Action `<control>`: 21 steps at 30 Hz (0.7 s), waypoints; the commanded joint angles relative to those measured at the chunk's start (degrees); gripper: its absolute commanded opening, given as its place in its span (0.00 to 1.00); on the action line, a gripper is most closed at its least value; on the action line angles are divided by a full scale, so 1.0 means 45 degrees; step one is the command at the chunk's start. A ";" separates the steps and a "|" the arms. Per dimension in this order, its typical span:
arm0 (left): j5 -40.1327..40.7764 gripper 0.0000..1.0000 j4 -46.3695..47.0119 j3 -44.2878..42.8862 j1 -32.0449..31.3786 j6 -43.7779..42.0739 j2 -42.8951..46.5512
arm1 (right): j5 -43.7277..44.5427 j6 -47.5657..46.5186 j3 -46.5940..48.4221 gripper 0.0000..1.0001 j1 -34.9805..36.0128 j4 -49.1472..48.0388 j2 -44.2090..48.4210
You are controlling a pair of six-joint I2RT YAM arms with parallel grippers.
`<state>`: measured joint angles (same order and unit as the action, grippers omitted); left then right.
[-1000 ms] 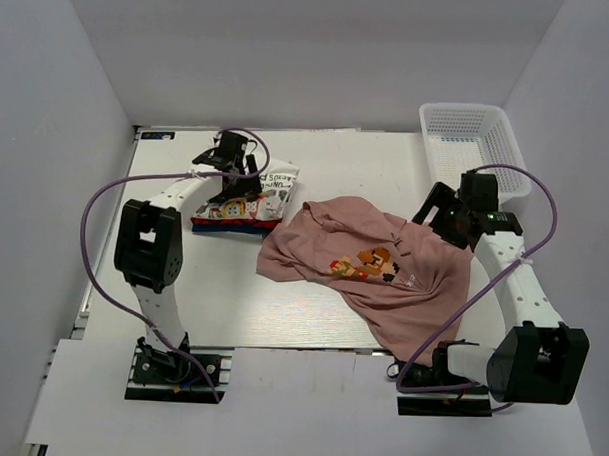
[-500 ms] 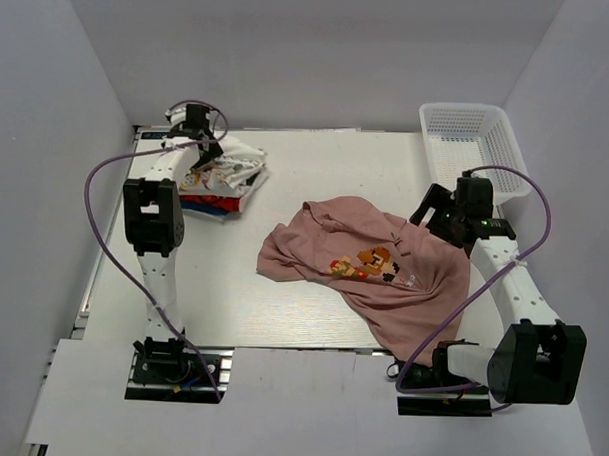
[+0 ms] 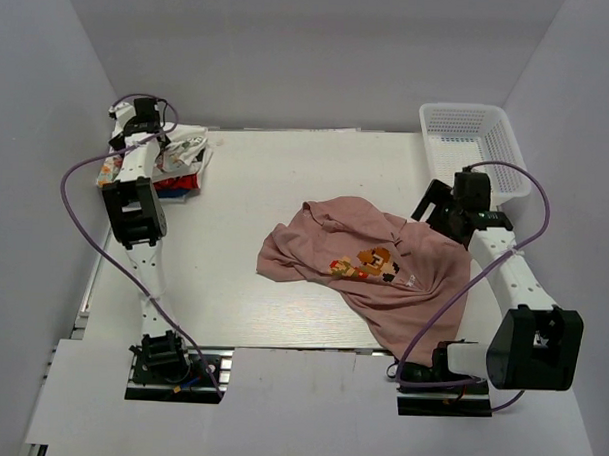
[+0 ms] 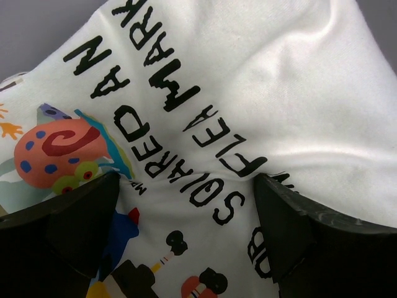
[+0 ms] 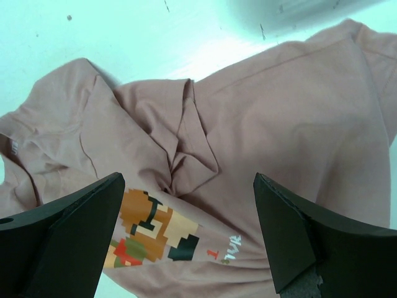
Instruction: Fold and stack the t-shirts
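Observation:
A crumpled dusty-pink t-shirt [image 3: 368, 265] with a pixel cartoon print [image 3: 361, 262] lies right of the table's middle. My right gripper [image 3: 435, 213] hovers open over its right side. In the right wrist view the shirt [image 5: 279, 124] and its print [image 5: 149, 230] show between my wide jaws [image 5: 189, 242]. A folded stack [image 3: 177, 159] sits at the far left back corner, with a white cartoon-printed tee on top and red and blue edges [image 3: 171, 186] below. My left gripper [image 3: 153, 138] is down on the stack, jaws spread [image 4: 186, 236] with the fingertips pressed into the white tee [image 4: 248, 93].
A white plastic mesh basket [image 3: 473, 134] stands at the back right corner, just behind my right arm. Grey walls close in the left, back and right. The left arm's purple cable loops out past the table's left edge.
My left gripper has swept the folded stack from the table's back middle-left to the far left back corner. The right gripper and the pink shirt have barely moved.

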<state>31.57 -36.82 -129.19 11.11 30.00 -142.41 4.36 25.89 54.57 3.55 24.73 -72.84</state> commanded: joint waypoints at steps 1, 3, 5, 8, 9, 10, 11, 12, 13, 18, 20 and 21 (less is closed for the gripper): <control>-0.0296 1.00 -0.0140 -0.0587 0.0323 -0.0047 -0.0930 | -0.0206 -0.0012 0.0881 0.90 0.0031 -0.0671 -0.0394; -0.0589 1.00 -0.0275 -0.1077 0.0323 0.0091 -0.1301 | -0.0324 0.0047 0.1057 0.90 0.0070 -0.0866 -0.0493; -0.1193 1.00 0.0327 -0.1077 0.0323 0.0091 -0.1440 | -0.0635 0.0048 0.1194 0.90 0.0090 -0.0945 -0.0494; -0.2092 1.00 0.0837 -0.1329 0.0323 -0.0083 -0.1265 | -0.0424 -0.0303 0.1604 0.90 0.0187 -0.0830 -0.0590; -0.2268 1.00 0.0973 -0.1447 0.0323 -0.0084 -0.1051 | -0.0325 -0.0497 0.1740 0.90 0.0284 -0.0538 -0.0591; -0.2715 1.00 0.0975 -0.1448 0.0323 -0.0297 -0.0740 | -0.0131 -0.0538 0.2051 0.90 0.0324 -0.0380 -0.0591; -0.2893 1.00 0.1168 -0.1448 0.0323 -0.0725 -0.0311 | -0.0090 -0.0770 0.2073 0.90 0.0324 -0.0166 -0.0552; -0.3011 1.00 0.1421 -0.1274 0.0168 -0.1038 0.0757 | 0.0026 -0.0831 0.2151 0.90 0.0421 -0.0125 -0.0417; -0.3283 1.00 0.1424 -0.0925 -0.0026 -0.1428 0.1386 | 0.0143 -0.0831 0.2152 0.90 0.0422 0.0127 -0.0261; -0.5297 1.00 0.0760 -0.0198 -0.0573 -0.2819 0.4771 | 0.1023 -0.0462 0.1996 0.90 0.0324 0.1067 0.0034; -0.6328 1.00 -0.0137 -0.0355 -0.1022 -0.3130 0.5800 | 0.1878 0.0045 0.1743 0.90 0.0266 0.1281 0.0034; -0.6816 1.00 -0.0139 -0.0123 -0.1663 -0.3402 0.6193 | 0.2134 0.0531 0.1761 0.90 0.0246 0.1649 -0.0140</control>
<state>10.76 -36.34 -128.84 9.02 19.07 -127.26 8.34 24.73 62.35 5.15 28.16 -73.95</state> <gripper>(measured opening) 0.997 0.904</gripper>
